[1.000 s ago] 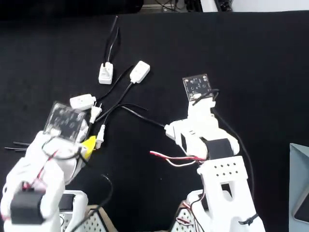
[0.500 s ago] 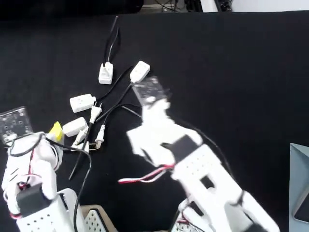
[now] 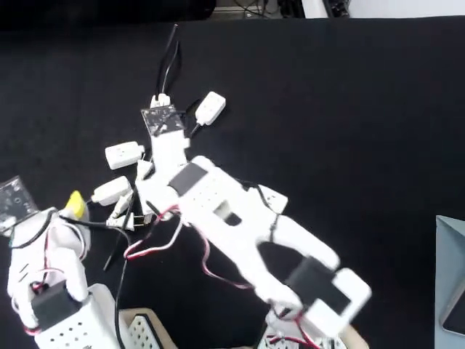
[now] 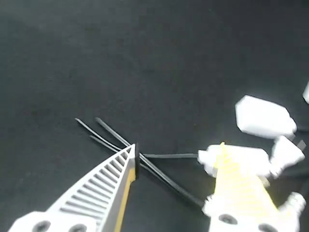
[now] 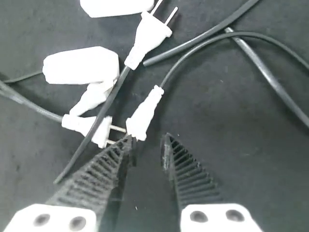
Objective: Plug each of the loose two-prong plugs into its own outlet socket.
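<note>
Because the white moulded two-prong plug point(image 5: 144, 113) lies among crossing black rubber-sheathed cables point(image 5: 270, 79), a grasp here could catch a cord along with it. The right gripper point(image 5: 146, 144) hovers just short of the plug's tail. Its black ribbed plastic fingers stand narrowly apart with nothing between them. A second white plug point(image 5: 89, 126) aims its thin metal prongs at one fingertip and could be knocked askew. All of this sits on the left of the black cloth-covered table point(image 3: 349, 109), midway between near and far.

The plugs are smooth, tapered and glossy, so they may twist or slip in the ribs. The white rounded plastic socket block point(image 4: 251, 157) looks light and hard. Pushed by a plug, it would likely slide over the cloth unless pinned. The left gripper point(image 4: 177, 147), at the near left, has its ridged white and yellow fingers spread wide and clamps nothing, one finger overlapping that block. Another similar socket block point(image 4: 263, 118) lies just beyond.
</note>
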Controlling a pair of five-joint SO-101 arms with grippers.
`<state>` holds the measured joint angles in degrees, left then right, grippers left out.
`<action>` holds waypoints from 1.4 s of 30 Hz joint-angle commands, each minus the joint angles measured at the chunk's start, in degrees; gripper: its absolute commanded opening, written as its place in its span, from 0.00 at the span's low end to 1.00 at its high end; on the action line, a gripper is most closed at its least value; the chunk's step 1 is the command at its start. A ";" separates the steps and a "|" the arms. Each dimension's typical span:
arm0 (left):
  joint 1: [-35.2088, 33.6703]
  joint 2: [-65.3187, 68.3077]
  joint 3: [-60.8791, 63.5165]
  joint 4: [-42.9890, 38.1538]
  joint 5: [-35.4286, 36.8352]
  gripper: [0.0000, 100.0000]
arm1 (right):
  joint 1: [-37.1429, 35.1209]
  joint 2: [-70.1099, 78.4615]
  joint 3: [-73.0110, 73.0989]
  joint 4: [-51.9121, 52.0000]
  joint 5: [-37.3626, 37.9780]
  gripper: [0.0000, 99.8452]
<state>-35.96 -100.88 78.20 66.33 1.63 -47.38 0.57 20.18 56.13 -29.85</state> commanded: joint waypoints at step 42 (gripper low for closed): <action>-3.21 -3.25 1.89 -0.97 0.44 0.26 | -1.85 21.05 -19.56 4.75 -4.75 0.01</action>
<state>-38.51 -103.87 80.22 66.33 1.63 -49.85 24.66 3.38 58.68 -35.65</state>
